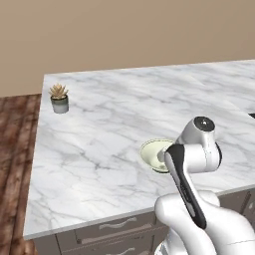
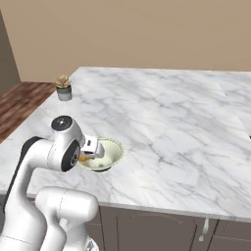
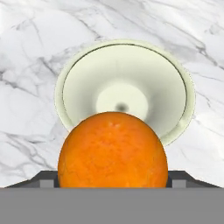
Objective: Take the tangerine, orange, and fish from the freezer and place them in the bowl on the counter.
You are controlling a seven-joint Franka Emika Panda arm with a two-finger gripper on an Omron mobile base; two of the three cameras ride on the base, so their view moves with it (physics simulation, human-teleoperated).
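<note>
- Orange fruit (image 3: 113,151), round and bright with a pitted skin, sits pinched between the fingers of the gripper (image 3: 113,183), directly above the bowl; whether it is the orange or the tangerine cannot be told.
- Bowl (image 3: 124,94) is small, shallow and pale cream-green, resting on the white marble counter (image 1: 99,129) close to its front edge. Its inside looks bare, with a smooth floor and nothing lying in it.
- Gripper jaws stand wide around the fruit, one on each side; the dark finger tips are mostly hidden behind it.
- From the right base camera, the gripper (image 2: 90,153) hangs over the bowl's (image 2: 113,149) near left rim, with a sliver of orange (image 2: 83,158) showing beneath the wrist.
- From the left base camera, the arm's wrist covers the right part of the bowl (image 1: 152,149), so the fruit is hidden there.
- Step in hand, as a judgement: releasing the fruit into the bowl. It would go best to centre the fruit over the bowl's middle, lower it near the floor, then spread the fingers, since a round fruit dropped from height onto a shallow rim may roll out.
- Small grey plant pot (image 1: 60,103) with a succulent stands well away from the bowl, at the counter's far left corner.
</note>
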